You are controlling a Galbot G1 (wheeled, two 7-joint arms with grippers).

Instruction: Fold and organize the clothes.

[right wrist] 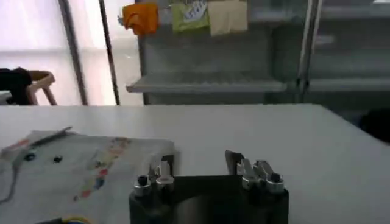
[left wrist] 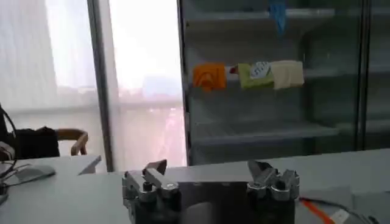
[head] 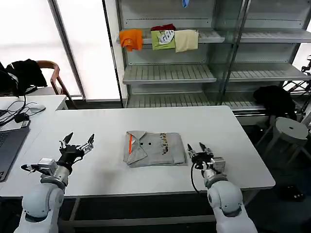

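Both tools hover empty w/ jaws apart: left tool [head: 77, 141] well off, right tool [head: 196, 146] just beside the folded light grey collared shirt [head: 154, 148] mid white surface [head: 233, 145]. Fold looks done; stowing prob. left.

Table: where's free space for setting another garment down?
Bare table runs between the folded shirt and the far right edge, beyond the open right end effector. Another bare strip lies behind the shirt. The left end is crowded: open left end effector, laptop, cables.

pale grey rounded arms, black metal fingers [head: 90, 141]
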